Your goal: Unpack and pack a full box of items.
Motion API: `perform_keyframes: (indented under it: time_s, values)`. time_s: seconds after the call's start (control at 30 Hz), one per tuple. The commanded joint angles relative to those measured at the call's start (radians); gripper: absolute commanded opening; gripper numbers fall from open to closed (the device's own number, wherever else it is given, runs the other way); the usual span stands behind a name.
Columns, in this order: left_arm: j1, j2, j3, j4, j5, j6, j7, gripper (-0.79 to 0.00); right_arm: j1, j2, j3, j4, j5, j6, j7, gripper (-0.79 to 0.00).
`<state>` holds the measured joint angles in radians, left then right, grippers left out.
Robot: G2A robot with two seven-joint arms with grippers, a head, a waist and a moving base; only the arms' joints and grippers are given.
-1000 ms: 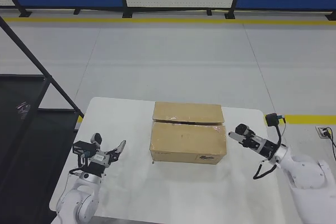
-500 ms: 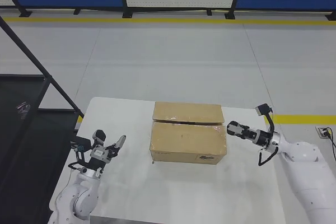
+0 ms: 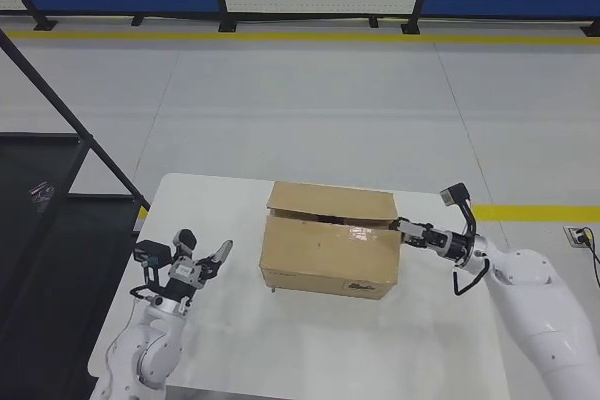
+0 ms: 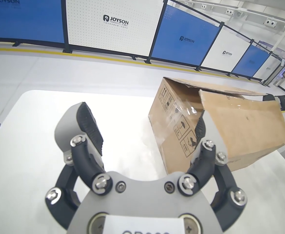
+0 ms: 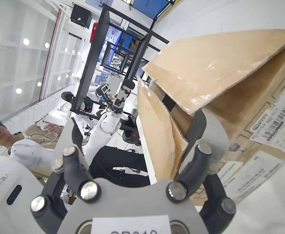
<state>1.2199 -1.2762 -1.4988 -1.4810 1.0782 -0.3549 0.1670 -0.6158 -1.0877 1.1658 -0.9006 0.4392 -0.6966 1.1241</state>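
A brown cardboard box point(image 3: 330, 250) lies mid-table, slightly skewed, its top flaps taped with clear film and parted a little along the seam. My right gripper point(image 3: 401, 228) is at the box's right end, open, with the edge of one top flap point(image 5: 157, 132) between its fingers point(image 5: 203, 127). The other flap point(image 5: 205, 74) stands raised beside it. My left gripper point(image 3: 202, 258) hovers over the table a short way left of the box, open and holding nothing. In the left wrist view the box point(image 4: 230, 127) stands just past the open left gripper point(image 4: 144, 127).
The white table point(image 3: 310, 340) has bare surface in front of the box and on both sides. A black metal frame point(image 3: 50, 170) stands close to the table's left edge. The floor lies beyond the table's far edge.
My right gripper has moved left onto the box's right end and around a flap edge. The box has shifted and turned slightly left. My left gripper has crept a little toward the box.
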Motion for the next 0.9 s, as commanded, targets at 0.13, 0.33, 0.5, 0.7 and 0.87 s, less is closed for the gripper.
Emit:
perform_keyframes:
  time_s: [0.13,0.33,0.5,0.7,0.87]
  values:
    - [-0.015,0.001,0.012,-0.019,0.011,-0.004,-0.013,0.0,-0.053,0.06,-0.044,-0.129,0.044,-0.01,-0.01,0.0]
    - [-0.032,0.002,0.019,-0.015,0.013,0.004,-0.031,0.0,-0.075,0.117,-0.082,-0.126,0.001,-0.077,-0.077,0.0]
    - [-0.047,0.0,0.025,-0.006,0.047,0.087,-0.042,0.0,-0.066,0.136,-0.134,-0.1,0.009,-0.119,-0.119,0.0]
    - [-0.049,-0.004,0.06,0.004,0.13,0.179,-0.043,0.0,-0.065,0.157,-0.176,-0.058,0.057,-0.158,-0.159,0.0]
    - [-0.041,-0.002,0.076,0.016,0.172,0.17,-0.045,0.0,-0.067,0.166,-0.213,-0.048,0.075,-0.178,-0.178,0.0]
